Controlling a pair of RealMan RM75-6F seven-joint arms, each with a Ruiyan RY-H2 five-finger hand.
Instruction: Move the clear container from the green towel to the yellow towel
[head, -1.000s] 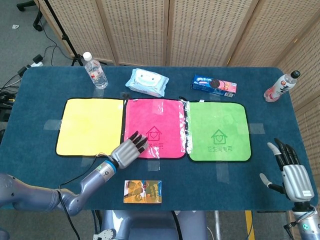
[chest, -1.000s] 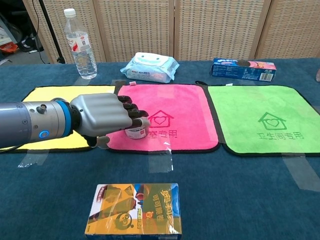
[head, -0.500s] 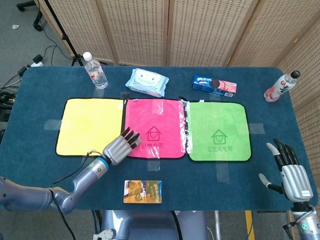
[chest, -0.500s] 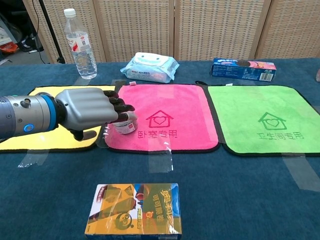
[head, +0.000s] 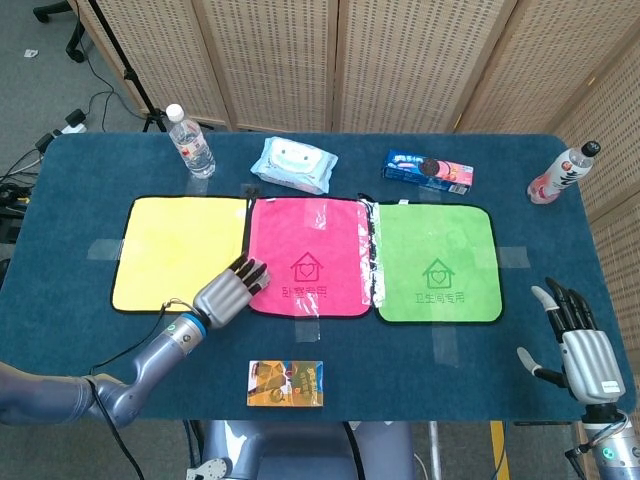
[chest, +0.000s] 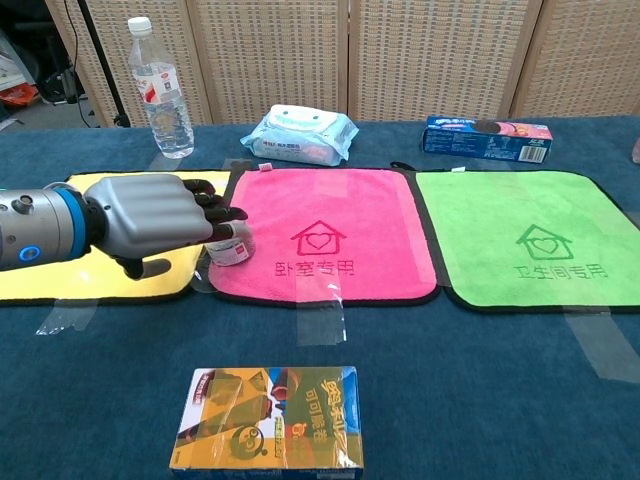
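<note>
Head view: the left robot hand is lying over the seam between the yellow towel and the pink towel, partly hiding what it is dragging. The right robot hand is resting with fingers spread and nothing in them, to the right of the green towel.

Chest view: the left robot hand is dragging the clear container at the pink towel's near left corner, just beside the yellow towel.

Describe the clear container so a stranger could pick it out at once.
Three towels lie in a row on the blue table. At the pink towel's left edge, beside the yellow towel, the left hand drags the clear container: small, see-through, with a red-and-white label, unlike the tall capped bottles at the back.
</note>
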